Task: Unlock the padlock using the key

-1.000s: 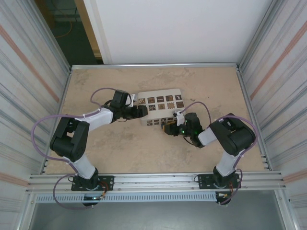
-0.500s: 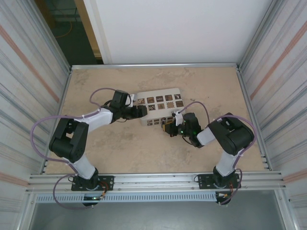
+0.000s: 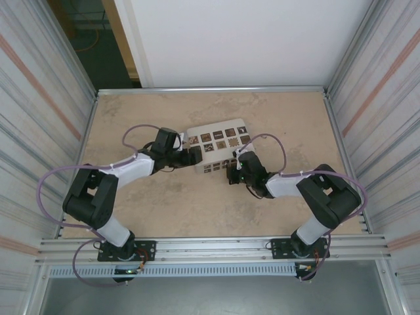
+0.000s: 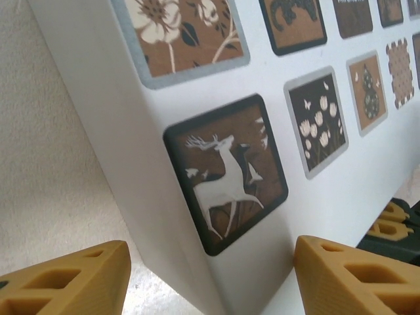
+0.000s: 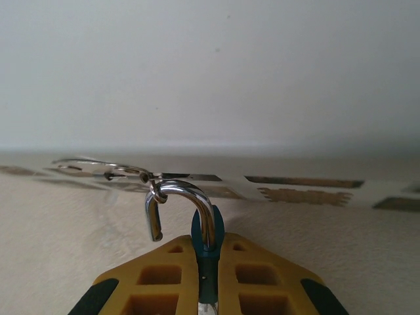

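We see a beige, stone-mottled table with a thin metal rim along its far edge. A corrugated metal left wall and right wall stand on the table's side edges, each with a faint reddish stripe. Behind the far edge we note a plain white panel. Past the far left corner there is a dark gap beside a wooden post. Along the near edge we see a silver rail, then a slotted strip, then a grey surface. Light is even and soft, shadows weak.
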### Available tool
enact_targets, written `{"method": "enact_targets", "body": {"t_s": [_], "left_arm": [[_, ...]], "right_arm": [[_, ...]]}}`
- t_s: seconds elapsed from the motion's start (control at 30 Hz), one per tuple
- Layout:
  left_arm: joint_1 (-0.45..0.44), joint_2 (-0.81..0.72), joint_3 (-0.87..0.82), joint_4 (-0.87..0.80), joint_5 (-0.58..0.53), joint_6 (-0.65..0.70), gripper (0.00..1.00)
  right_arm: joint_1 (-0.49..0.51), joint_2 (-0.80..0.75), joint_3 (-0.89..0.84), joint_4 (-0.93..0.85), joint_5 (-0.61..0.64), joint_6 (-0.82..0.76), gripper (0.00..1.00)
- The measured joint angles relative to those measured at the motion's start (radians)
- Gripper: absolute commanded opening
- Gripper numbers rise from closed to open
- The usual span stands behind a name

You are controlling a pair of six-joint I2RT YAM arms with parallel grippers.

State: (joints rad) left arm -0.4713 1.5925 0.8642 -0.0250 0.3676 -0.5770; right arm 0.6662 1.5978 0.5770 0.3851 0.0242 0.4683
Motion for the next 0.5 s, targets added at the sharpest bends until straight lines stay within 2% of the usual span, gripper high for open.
{"method": "enact_targets", "body": {"t_s": [0.17,0.3,0.43,0.5], "left_arm": [[-0.042,-0.017,-0.016,0.0,-0.021,-0.023,0.66],[-0.052,-0.03,-0.031,0.0,-0.021,-0.034,0.66],[-0.053,-0.034,-0.038,0.007,-0.021,-0.045,0.66],[-0.053,-0.034,-0.038,0.008,-0.021,-0.049,0.66]], "right_arm": [[0.054,0.018,0.107,-0.201,0.216,0.05,0.0],[0.1,0.029,0.149,-0.297,0.351,0.09,0.0],[0.135,0.059,0.195,-0.365,0.438,0.108,0.15],[0.153,0.073,0.213,-0.391,0.468,0.113,0.26]]}}
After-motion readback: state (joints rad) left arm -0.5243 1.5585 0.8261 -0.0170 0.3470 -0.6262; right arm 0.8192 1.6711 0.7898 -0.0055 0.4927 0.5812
